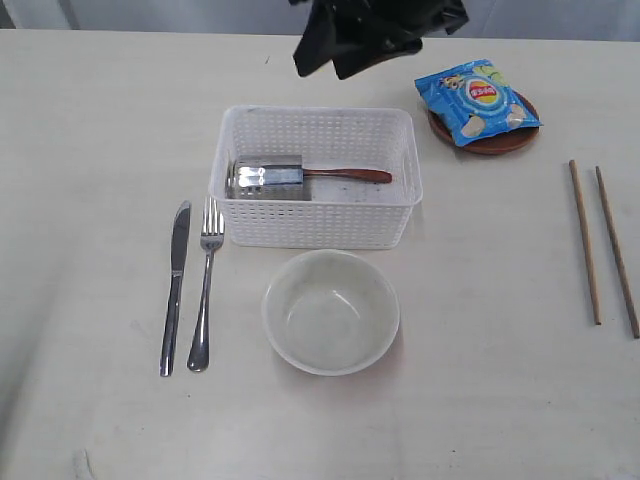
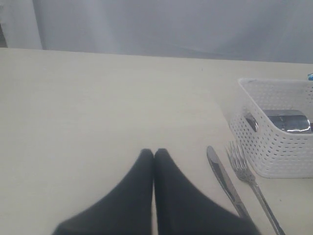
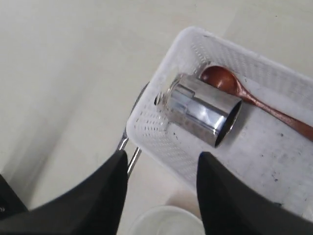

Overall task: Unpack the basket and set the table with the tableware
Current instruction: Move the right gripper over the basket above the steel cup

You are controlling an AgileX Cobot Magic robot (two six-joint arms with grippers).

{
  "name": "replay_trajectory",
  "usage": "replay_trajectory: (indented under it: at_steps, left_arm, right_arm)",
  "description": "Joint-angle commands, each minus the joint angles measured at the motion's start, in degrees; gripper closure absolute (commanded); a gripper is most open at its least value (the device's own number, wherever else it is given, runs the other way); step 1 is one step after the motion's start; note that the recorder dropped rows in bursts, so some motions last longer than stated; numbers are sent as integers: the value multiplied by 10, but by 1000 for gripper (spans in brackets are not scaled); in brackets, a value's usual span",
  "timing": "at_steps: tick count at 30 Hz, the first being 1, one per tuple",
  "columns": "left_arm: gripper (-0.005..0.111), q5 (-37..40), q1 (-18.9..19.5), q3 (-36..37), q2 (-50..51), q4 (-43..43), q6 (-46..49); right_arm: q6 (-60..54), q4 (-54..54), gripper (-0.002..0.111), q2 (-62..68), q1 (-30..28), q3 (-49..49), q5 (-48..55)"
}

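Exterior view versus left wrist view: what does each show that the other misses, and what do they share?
Only the exterior view shows the white bowl, the wooden spoon, the chopsticks and the brown plate. Only the left wrist view shows the left end effector, shut. Both show the basket, the steel cup lying inside it, and the knife and fork beside it.

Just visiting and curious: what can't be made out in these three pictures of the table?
Plate: exterior view, mostly under the chips bag; only its edge shows.
Right arm: exterior view, blurred, cut off by the top edge.
Knife and fork handles: left wrist view, cut off by the bottom edge.
Bowl: right wrist view, only a sliver shows.
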Motion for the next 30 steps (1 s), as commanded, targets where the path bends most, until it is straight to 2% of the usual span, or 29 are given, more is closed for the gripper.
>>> replay_trajectory:
  at_steps: [1,5,10,16,22,30]
  left_arm:
    - [107,-1,-3,2,-2,1,2]
    - [107,-1,-3,2,-2,1,2]
    - [107,-1,-3,2,-2,1,2]
    - [107,-1,-3,2,-2,1,2]
    - [107,-1,-3,2,-2,1,2]
    - [107,-1,-3,2,-2,1,2]
  right_arm:
    - [74,-29,64,94,0,-117,66]
    - [112,-54,64,160,0,-175,106]
    - [120,-63,64,195,-7,-177,86]
    - [158,-138,64,229,-10,-178,70]
    - [163,-141,64,267,-10,-190,63]
    - [211,-168,64,335,-10,-281,54]
